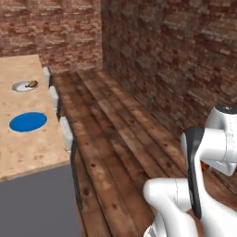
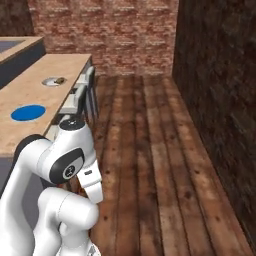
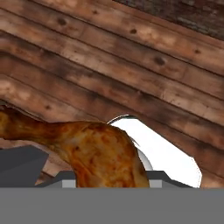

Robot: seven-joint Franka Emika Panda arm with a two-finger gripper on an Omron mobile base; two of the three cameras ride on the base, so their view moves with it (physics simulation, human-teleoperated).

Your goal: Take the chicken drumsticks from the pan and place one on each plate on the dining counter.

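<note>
I hold orange-brown drumstick [image 3: 98, 153] pinched in gripper [image 3: 105, 177]; blue plate [image 1: 28, 121] lies forward-left on bench [image 1: 28, 148], empty.

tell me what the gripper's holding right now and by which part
The gripper holds the orange-brown chicken drumstick, gripped at its thick meaty end; the thin bone end sticks out sideways.
</note>
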